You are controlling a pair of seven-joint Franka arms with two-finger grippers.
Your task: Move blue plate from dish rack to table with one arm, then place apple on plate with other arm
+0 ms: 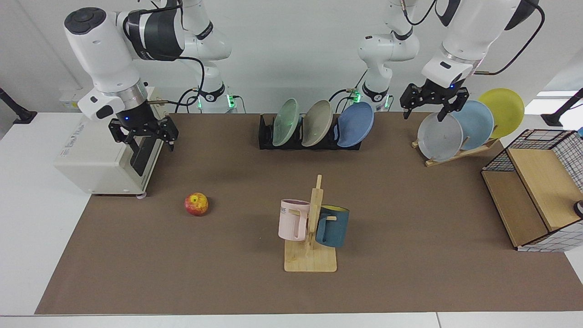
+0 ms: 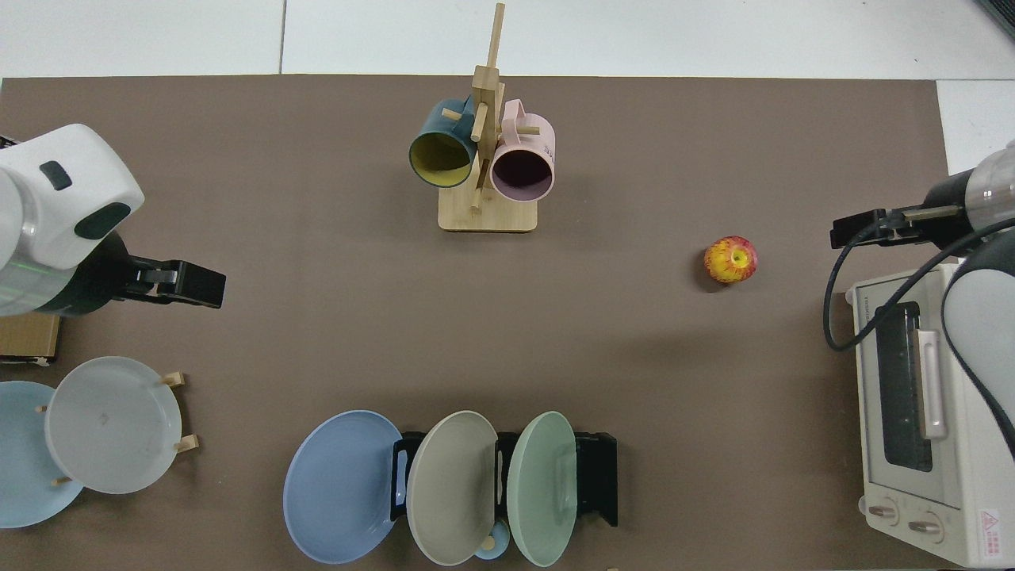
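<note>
The blue plate [image 1: 355, 124] [image 2: 341, 485] stands on edge in the end slot of the black dish rack [image 1: 266, 136] [image 2: 596, 476], beside a beige plate [image 1: 317, 123] and a pale green plate [image 1: 286, 122]. The apple [image 1: 196, 203] [image 2: 730, 259] lies on the brown mat of the table [image 1: 227, 273]. My left gripper [image 1: 423, 114] [image 2: 202, 285] hangs open and holds nothing above the wooden plate stand, off to one side of the blue plate. My right gripper [image 1: 152, 143] [image 2: 848, 230] hovers open in front of the toaster oven, behind the apple and well above it.
A mug tree [image 1: 312, 228] with a pink and a teal mug stands mid-table. A toaster oven [image 1: 104, 159] sits by the right arm. A wooden plate stand [image 1: 455, 152] holds grey, sky-blue and yellow plates. A wire basket with a wooden shelf [image 1: 533, 200] is beyond it.
</note>
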